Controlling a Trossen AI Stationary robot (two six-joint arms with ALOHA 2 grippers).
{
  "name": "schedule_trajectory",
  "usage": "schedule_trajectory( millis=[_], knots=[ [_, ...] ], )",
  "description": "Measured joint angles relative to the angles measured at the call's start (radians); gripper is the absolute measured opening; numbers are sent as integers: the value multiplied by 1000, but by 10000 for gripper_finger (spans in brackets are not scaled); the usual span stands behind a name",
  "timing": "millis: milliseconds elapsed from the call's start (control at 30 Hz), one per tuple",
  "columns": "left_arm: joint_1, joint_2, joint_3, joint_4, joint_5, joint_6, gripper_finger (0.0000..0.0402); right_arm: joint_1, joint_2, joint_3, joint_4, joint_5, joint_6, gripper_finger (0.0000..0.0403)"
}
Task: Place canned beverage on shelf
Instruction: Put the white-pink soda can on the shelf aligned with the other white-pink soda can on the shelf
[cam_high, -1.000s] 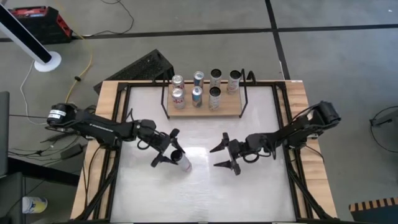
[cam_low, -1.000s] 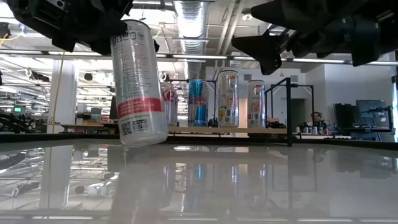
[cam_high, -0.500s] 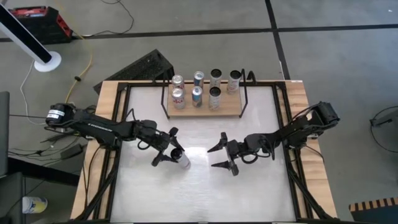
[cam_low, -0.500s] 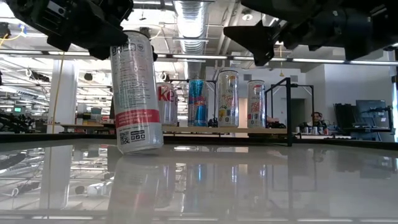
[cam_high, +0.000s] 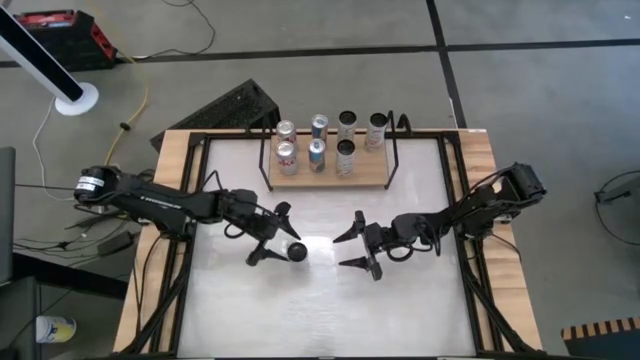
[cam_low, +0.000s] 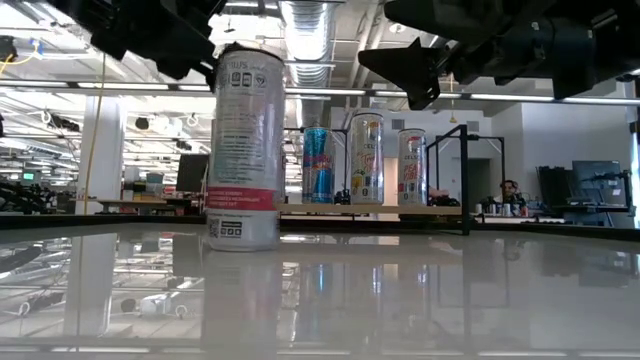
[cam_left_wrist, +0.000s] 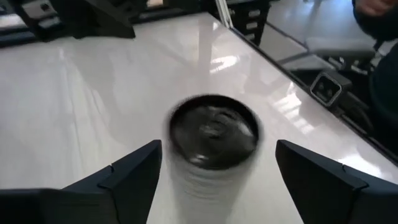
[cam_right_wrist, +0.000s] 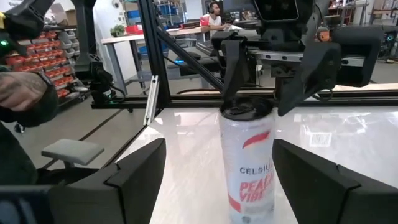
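A glossy white tabletop (cam_high: 320, 300) framed in light wood fills the scene, with an open workshop floor around it. Near the table's middle a tall white canned beverage (cam_low: 243, 150) stands upright on the surface, its dark lid (cam_left_wrist: 213, 129) facing up and red lettering visible on its side in the right wrist view (cam_right_wrist: 249, 165).

The left gripper (cam_high: 277, 234) sits over the can from the left, its two dark fingers (cam_left_wrist: 127, 171) spread wide on either side of the lid and clear of the can wall; the can stands free between them. Facing it across a short gap, the right gripper (cam_high: 352, 240) hangs above the table with its fingers (cam_right_wrist: 314, 171) also splayed wide and holding nothing, the can just in front of them.

Beyond both grippers, toward the far edge of the table, sits the shelf (cam_high: 330, 175), a small light-wood board in a thin black wire frame with upright ends. Seven other cans (cam_high: 318, 140) stand on it in two rows, toward its back and left. The canned beverage is well apart from the shelf.

Off the table's far left corner a black crate (cam_high: 235, 105) rests on the grey floor. In the low view a person (cam_low: 510, 192) sits far back in the room.
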Motion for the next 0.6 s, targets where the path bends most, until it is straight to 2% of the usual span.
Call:
schedule_trajectory(
  millis=[300,600],
  knots=[
    [-2,0,122,-244,-27,49,302,-5,0,39,-43,0,-24,317],
    [-2,0,164,-432,-81,23,299,-16,0,270,-493,0,-98,317]
  ],
)
